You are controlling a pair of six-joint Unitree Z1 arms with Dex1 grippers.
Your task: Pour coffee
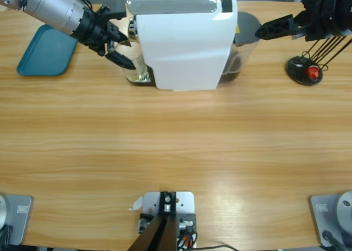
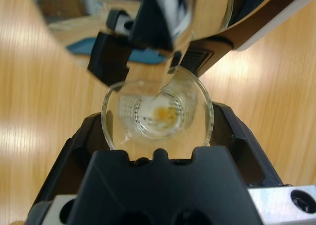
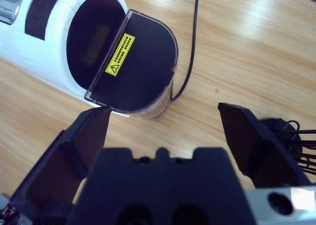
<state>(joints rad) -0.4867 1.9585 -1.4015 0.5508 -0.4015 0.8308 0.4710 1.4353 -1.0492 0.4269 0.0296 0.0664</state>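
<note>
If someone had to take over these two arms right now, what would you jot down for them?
Left gripper: jaws either side of a clear glass under the white coffee machine's spout; a firm grip can't be confirmed.
Right gripper: open, empty, to the right of the machine near its dark tank.
Coffee: only a small brownish trace in the glass bottom.
Done: glass placed under the spout.
Left: probably fill the glass, then carry and pour.

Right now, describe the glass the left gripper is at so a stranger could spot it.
Find the big white coffee machine at the back of the table. At its left end, under the spout, stands a small clear glass between the left gripper's jaws, the only see-through cup there.
</note>
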